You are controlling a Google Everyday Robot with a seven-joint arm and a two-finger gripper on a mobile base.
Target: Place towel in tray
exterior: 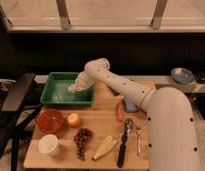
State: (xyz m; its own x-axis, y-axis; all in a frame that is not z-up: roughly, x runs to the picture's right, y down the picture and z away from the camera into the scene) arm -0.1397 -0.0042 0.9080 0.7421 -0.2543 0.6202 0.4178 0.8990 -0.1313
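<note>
The green tray (52, 96) lies at the back left of the wooden table. My gripper (75, 89) hangs over the tray's middle, reaching in from the right on the white arm. A pale grey-blue towel (72, 90) is bunched at its tip, and the gripper is opening to let it go. The towel sits low inside the tray's walls; I cannot tell whether it touches the floor of the tray.
In front of the tray stand a red bowl (49, 120), an orange fruit (73, 120), grapes (82, 141), a white cup (48, 145) and a banana (105, 147). A blue sponge (130, 105) and utensils (123, 145) lie to the right. A black chair (16, 100) stands at left.
</note>
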